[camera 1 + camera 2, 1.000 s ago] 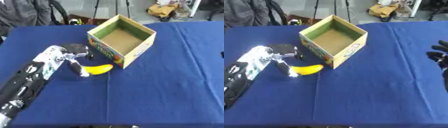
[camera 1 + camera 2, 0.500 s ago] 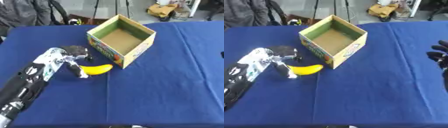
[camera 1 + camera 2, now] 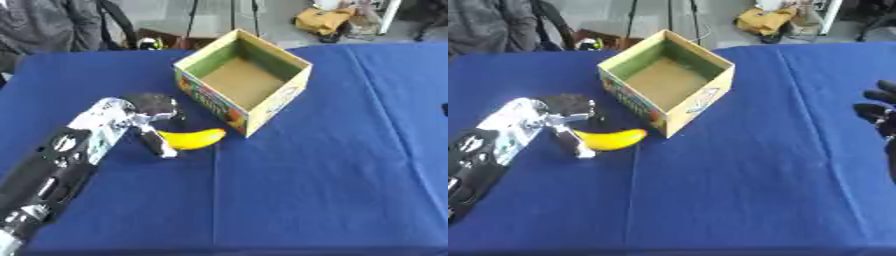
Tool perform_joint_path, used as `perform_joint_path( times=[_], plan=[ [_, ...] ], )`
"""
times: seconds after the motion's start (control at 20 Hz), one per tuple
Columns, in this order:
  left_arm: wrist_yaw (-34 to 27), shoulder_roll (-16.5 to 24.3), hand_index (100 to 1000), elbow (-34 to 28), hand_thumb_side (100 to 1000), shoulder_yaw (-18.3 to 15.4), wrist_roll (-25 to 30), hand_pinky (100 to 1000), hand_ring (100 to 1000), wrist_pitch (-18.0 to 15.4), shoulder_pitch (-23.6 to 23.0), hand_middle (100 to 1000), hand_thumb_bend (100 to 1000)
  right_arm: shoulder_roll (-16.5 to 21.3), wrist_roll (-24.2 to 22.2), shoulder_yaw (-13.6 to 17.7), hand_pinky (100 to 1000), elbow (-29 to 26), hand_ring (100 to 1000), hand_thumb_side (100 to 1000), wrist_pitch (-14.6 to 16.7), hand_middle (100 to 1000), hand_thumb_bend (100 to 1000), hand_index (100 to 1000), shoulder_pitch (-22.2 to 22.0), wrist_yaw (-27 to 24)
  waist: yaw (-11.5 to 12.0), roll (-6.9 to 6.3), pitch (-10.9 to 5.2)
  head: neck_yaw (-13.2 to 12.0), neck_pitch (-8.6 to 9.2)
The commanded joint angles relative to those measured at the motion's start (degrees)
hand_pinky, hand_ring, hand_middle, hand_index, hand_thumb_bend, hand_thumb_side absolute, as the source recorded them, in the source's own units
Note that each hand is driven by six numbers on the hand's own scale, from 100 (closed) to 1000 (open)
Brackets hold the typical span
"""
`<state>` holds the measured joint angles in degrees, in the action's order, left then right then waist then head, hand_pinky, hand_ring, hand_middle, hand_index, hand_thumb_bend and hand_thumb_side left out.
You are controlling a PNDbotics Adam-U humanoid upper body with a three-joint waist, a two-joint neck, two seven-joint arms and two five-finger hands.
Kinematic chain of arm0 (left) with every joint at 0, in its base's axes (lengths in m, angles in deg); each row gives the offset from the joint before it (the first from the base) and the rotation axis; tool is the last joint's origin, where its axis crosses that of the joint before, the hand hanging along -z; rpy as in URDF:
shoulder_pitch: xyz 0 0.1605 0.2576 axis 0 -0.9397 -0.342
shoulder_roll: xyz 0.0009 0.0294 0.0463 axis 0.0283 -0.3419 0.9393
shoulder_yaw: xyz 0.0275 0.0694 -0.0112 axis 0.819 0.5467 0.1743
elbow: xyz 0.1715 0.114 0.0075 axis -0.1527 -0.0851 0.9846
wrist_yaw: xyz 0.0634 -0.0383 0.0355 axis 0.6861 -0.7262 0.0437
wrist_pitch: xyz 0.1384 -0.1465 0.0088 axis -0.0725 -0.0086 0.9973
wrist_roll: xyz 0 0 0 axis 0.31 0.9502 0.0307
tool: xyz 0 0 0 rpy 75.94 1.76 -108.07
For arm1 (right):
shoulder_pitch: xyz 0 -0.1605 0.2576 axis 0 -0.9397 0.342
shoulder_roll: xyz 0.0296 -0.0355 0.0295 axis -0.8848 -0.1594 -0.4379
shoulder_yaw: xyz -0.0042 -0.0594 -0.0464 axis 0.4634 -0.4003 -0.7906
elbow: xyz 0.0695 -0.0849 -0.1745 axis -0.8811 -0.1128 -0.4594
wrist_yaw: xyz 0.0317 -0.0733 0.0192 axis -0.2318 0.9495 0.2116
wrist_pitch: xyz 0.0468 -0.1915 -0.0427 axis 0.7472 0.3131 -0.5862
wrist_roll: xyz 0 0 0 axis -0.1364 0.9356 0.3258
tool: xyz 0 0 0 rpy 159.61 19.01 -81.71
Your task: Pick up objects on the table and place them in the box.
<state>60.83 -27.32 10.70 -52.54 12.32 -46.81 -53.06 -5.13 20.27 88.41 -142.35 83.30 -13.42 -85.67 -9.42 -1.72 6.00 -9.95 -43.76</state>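
left eye view. a blue cloth-covered table (image 3: 332, 170) fills the frame. an open cardboard box (image 3: 243, 80) with printed sides stands on it toward the far centre, turned so one corner faces the camera; its brown floor is visible and nothing can be seen lying in it. a yellow banana (image 3: 191, 138) lies on the cloth just beside the box's near-left wall, near the front corner, its curve opening upward. the robot's left arm enters from the lower left corner, black at the forearm and silver at the wrist. the left hand (image 3: 149, 119) sits at the banana's left end: a pale finger (image 3: 161, 145) points down toward the camera at the fruit's left tip, and the dark upper part of the hand lies between the banana and the box's left corner. the fingers are partly curled about that end of the banana; whether they actually clamp it cannot be told, as the contact is blurred. a person's grey sleeve shows at the far left edge, away from the task's things.

right eye view. the same layout, shifted leftward. here the banana's right tip lies close left of the box's near corner, apart from it. the right hand (image 3: 878, 111) shows at the right edge, black, resting idle well apart from the box and banana, its fingers spread and relaxed, holding nothing.
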Motion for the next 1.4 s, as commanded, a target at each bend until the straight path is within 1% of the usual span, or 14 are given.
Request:
perform_joint_path(
  times=[0.05,0.1,0.15,0.35,0.4,0.5,0.55,0.65,0.75,1.15,1.4],
  plan=[
    [-0.5,0.9,686,-0.4,439,-0.1,-0.1,718,600,-0.2,0.8,563,519,1.2,-0.1,0.1,819,-0.7,676,919,0.1,680,100,806,0.7,0.0,0.0,0.12,-0.85,-0.2,-0.28],
    [-0.6,0.9,686,-0.3,439,-0.2,-0.1,718,600,-0.2,0.8,563,519,1.2,-0.1,0.1,819,-0.7,676,919,0.1,680,100,806,0.7,0.0,0.0,0.12,-0.85,-0.2,-0.27],
    [-0.6,0.9,669,-0.3,430,-0.2,-0.1,713,589,-0.2,0.8,548,499,1.2,-0.1,0.1,819,-0.6,676,919,0.1,680,100,806,0.7,0.0,0.0,0.12,-0.85,-0.2,-0.29],
    [-1.0,0.9,665,-0.3,430,-0.2,-0.1,712,586,-0.2,0.8,544,496,1.2,-0.1,0.1,819,-0.6,676,919,0.1,680,100,806,0.7,0.0,0.0,0.12,-0.86,-0.3,-0.34],
    [-1.1,0.9,606,-0.3,410,-0.2,-0.1,689,544,-0.2,0.8,497,458,1.2,-0.1,0.1,819,-0.6,676,920,0.1,680,100,806,0.7,0.0,0.0,0.12,-0.86,-0.3,-0.34],
    [-1.7,0.9,606,-0.1,410,-0.3,0.0,689,544,-0.3,0.7,497,458,1.2,-0.2,0.1,819,-0.6,676,920,0.1,680,100,806,0.7,0.0,0.0,0.10,-0.87,-0.2,-0.32],
    [-2.0,0.9,568,0.0,386,-0.3,0.0,669,520,-0.3,0.7,467,422,1.2,-0.2,0.1,819,-0.6,676,919,0.1,679,100,806,0.7,0.0,0.0,0.11,-0.87,-0.2,-0.32],
    [-2.7,0.9,542,0.1,370,-0.6,-0.2,655,503,-0.2,0.7,445,374,1.2,-0.2,0.1,819,-0.6,676,919,0.1,679,100,806,0.7,0.0,0.1,0.13,-0.88,-0.2,-0.32],
    [-3.4,1.0,526,0.0,365,-0.8,-0.5,644,491,0.0,0.7,431,350,1.2,-0.1,0.1,819,-0.6,676,919,0.1,679,100,806,0.8,0.0,0.1,0.15,-0.88,-0.2,-0.30],
    [-6.9,2.1,499,-1.9,372,-2.4,-0.5,631,477,0.8,1.3,411,337,1.2,-0.1,0.1,819,-0.6,676,919,0.1,679,100,806,0.8,0.0,0.3,0.19,-0.95,-0.2,-0.31],
    [-10.8,4.6,497,-3.7,373,-2.9,1.1,634,477,0.4,3.8,411,326,1.3,-0.2,0.1,819,-0.6,676,919,0.1,680,100,806,0.8,0.0,0.1,0.26,-1.05,-0.1,-0.31]
  ],
)
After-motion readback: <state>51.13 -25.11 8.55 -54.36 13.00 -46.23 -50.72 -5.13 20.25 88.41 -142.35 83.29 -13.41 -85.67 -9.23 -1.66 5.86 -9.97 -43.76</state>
